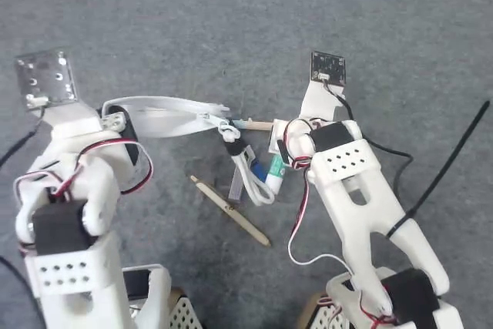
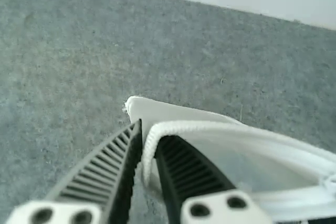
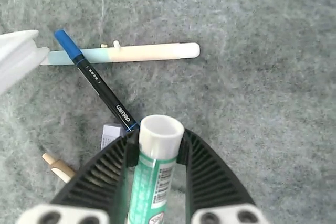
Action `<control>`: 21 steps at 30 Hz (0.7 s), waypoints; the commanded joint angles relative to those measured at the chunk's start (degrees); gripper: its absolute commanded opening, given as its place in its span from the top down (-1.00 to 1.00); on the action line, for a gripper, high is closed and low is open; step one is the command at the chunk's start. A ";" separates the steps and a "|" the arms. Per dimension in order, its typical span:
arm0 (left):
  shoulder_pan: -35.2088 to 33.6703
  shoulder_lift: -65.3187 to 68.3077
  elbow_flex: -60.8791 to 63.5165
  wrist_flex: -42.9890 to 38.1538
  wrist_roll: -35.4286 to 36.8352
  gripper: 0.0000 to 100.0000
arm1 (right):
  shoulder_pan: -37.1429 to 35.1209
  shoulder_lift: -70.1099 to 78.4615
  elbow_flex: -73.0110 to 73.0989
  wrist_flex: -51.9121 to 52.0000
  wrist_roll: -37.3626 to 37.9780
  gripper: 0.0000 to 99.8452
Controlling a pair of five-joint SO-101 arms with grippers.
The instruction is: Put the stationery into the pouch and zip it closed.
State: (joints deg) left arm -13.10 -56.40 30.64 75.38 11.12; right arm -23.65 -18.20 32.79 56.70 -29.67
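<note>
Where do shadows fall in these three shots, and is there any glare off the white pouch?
High view: soft, even light, with faint shadows beside the tan pen. Left wrist view: the left claw pinches the pouch rim; the pouch is bright white with no hot spots, and a dim shadow lies under it. Right wrist view: the right claw grips a glue stick; a soft shadow edges the cream pen.

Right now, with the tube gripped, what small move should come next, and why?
Probably the right gripper should carry the green-and-white tube toward the pouch: it is clamped on the tube, and the left gripper pinches the pouch rim.
</note>
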 commanded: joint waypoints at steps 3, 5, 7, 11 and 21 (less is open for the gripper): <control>0.09 0.35 -1.89 -2.73 0.88 0.98 | 0.84 -3.65 0.44 -1.45 -0.44 0.99; -0.09 0.35 -0.75 -3.96 0.88 0.98 | 0.84 -3.91 1.14 -1.54 -0.44 0.99; -1.05 -0.09 0.48 -5.19 0.88 0.98 | 0.84 -3.91 1.23 -2.15 -0.44 0.99; -2.02 -0.09 2.42 -6.77 0.88 0.98 | 0.84 -3.91 1.32 -2.33 -0.44 0.99; -1.93 -0.09 4.09 -6.51 0.88 0.98 | 0.84 -3.30 1.32 -2.24 -0.35 0.99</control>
State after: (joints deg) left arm -14.95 -56.40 34.68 70.90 11.21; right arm -23.65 -18.55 34.81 55.30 -29.67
